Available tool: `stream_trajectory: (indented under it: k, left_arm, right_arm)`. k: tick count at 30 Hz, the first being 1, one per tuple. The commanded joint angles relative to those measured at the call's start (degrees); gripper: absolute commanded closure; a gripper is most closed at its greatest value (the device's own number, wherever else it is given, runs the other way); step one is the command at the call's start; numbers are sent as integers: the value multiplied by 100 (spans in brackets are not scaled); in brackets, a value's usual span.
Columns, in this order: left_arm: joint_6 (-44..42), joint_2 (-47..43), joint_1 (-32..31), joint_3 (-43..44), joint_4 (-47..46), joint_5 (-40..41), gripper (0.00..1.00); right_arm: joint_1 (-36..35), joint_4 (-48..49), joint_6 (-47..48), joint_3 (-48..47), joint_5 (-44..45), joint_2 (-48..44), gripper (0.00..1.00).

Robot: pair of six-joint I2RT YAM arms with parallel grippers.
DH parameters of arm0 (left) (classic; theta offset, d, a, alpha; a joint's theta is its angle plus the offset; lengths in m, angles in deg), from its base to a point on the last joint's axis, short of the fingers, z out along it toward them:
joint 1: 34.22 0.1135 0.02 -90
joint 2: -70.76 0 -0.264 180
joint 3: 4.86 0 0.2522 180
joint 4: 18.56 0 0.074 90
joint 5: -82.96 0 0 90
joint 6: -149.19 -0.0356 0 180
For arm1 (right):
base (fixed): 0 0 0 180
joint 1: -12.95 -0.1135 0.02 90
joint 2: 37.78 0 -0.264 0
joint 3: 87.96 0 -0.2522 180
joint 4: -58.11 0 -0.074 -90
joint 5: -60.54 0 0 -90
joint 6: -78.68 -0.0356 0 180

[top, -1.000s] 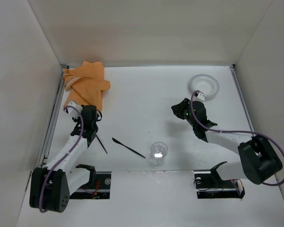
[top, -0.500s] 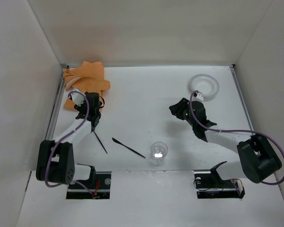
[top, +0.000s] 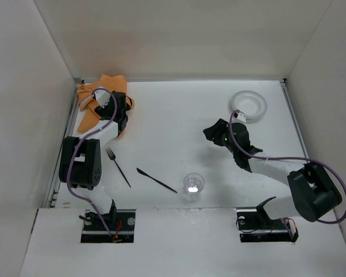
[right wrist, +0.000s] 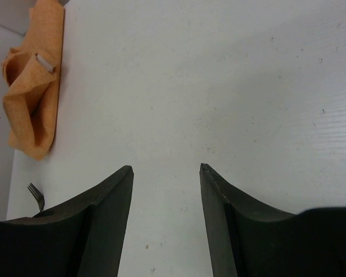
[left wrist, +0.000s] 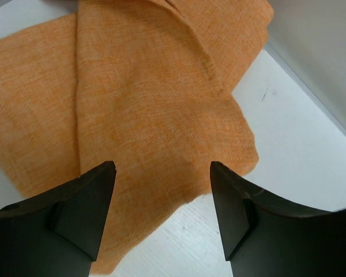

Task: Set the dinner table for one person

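The white dinner table (top: 173, 115) carries a black fork (top: 119, 168), a black knife (top: 156, 180), a clear cup (top: 193, 184) and a white plate (top: 248, 104). A crumpled orange cloth (top: 98, 101) lies at the far left corner. My left gripper (top: 123, 111) hovers open over that cloth's edge; in the left wrist view the cloth (left wrist: 132, 98) fills the space beyond the gripper (left wrist: 162, 164), nothing pinched. My right gripper (top: 212, 134) is open over bare table, left of the plate. In the right wrist view the gripper (right wrist: 166, 167) holds nothing, with the cloth (right wrist: 37, 86) and fork tines (right wrist: 36, 196) far left.
White walls enclose the table on three sides. A thin metal rail (top: 66, 144) runs along the left edge close to the cloth. The cup stands near the front edge between the two arm bases.
My left gripper has opened, left the fork lying on the table and swung back to the orange cloth. My right gripper has opened and edged slightly left.
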Motion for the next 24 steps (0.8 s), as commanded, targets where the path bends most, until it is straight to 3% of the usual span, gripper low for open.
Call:
stream_trajectory:
  k: [1,6,10,13,16,24]
  left_arm:
    - [-416,439,34,605,-115,-3,35]
    - [-294,1099,25,968,9,-645,44]
    - [-4,1442,-36,933,-228,-1329,75]
    - [303,1591,-255,740,-824,-2005,85]
    - [523,1671,-641,678,-1256,-2569,89]
    - [533,1627,-1890,810,-1564,-3018,90]
  right_arm:
    - [-145,225,110,-254,-60,36,44]
    - [-145,216,128,-298,-112,124,44]
    - [-110,225,119,-245,-129,124,43]
    - [-84,225,128,-236,-104,115,43]
    - [-49,243,128,-219,-68,167,43]
    - [4,225,145,-210,-16,159,39]
